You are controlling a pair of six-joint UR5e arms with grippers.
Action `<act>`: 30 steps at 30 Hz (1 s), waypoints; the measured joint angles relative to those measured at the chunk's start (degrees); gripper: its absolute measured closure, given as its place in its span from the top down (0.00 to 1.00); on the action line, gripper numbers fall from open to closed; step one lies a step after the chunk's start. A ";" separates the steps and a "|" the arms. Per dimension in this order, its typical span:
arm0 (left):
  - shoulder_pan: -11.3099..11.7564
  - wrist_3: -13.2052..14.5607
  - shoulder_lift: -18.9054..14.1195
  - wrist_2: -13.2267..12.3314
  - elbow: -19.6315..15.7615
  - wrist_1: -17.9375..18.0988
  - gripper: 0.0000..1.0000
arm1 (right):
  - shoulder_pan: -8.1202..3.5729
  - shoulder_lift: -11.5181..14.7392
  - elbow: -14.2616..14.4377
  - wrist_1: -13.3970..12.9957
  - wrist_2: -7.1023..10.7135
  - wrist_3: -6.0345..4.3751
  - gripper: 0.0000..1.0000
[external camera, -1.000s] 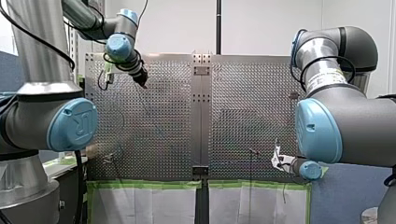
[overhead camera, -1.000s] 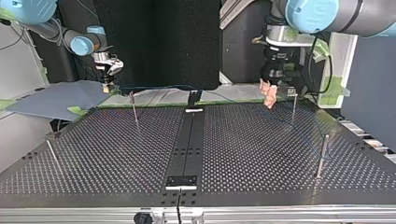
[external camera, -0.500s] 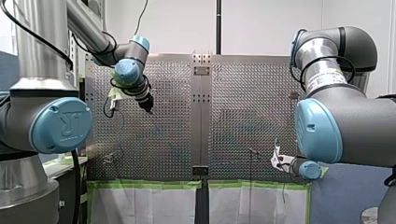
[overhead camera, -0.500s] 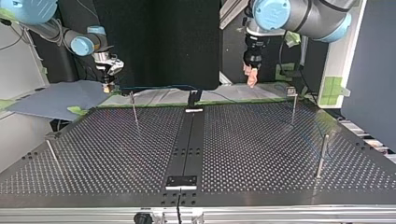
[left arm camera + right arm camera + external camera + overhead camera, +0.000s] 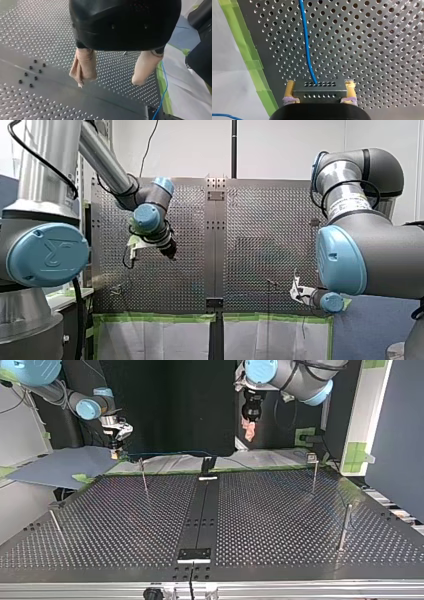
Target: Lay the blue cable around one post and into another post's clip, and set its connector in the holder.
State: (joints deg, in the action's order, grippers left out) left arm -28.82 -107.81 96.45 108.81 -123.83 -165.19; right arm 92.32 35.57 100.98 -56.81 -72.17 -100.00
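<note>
My right gripper is shut on a black perforated connector, its yellow pads on either side. The blue cable runs from the connector straight ahead over the perforated plate. In the top view this gripper hangs at the table's far left edge, and the cable stretches from it along the far edge toward the middle. My left gripper is open, its beige fingers holding nothing. It hovers high above the far edge near the middle, apart from the cable. A stretch of cable lies beside it.
Thin metal posts stand on the plate: one near my right gripper, two at the top view's right, one at the near left. Black brackets sit on the centre strip. Green tape borders the plate.
My left arm has swung from the top view's far right toward the middle and moved lower, fingers still open. My right gripper has stayed in place with the connector.
</note>
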 joint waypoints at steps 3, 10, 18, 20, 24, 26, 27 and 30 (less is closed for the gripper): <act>-1.77 -0.47 1.77 1.02 0.01 1.77 1.00 | 0.00 0.00 0.00 0.01 0.00 -0.04 0.02; -5.84 -3.62 5.84 -0.02 2.08 5.83 1.00 | 0.11 -0.01 -0.02 0.02 0.00 -0.11 0.02; -10.69 -5.76 10.69 -0.36 6.81 10.69 1.00 | 0.41 -0.01 -0.02 0.02 0.00 -0.12 0.02; -11.97 -6.15 11.97 -0.10 8.07 11.94 1.00 | 0.43 -0.01 -0.03 0.02 0.00 -0.12 0.02; -14.29 -6.81 14.29 0.48 10.40 14.28 1.00 | 0.47 -0.01 -0.02 0.02 0.00 -0.12 0.02; -15.54 -6.96 15.54 0.82 11.64 15.50 1.00 | 0.52 -0.01 -0.02 0.02 0.00 -0.13 0.02; -16.08 -6.99 16.08 0.97 12.19 16.07 1.00 | 0.55 -0.01 -0.02 0.02 0.00 -0.13 0.02; -17.88 -7.04 17.88 1.35 13.66 17.88 1.00 | 0.61 -0.01 0.00 0.02 0.00 -0.13 0.02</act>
State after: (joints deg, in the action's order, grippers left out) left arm -46.70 -114.85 114.33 110.16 -110.18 -147.32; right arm 92.92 35.56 100.98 -56.79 -72.17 -100.12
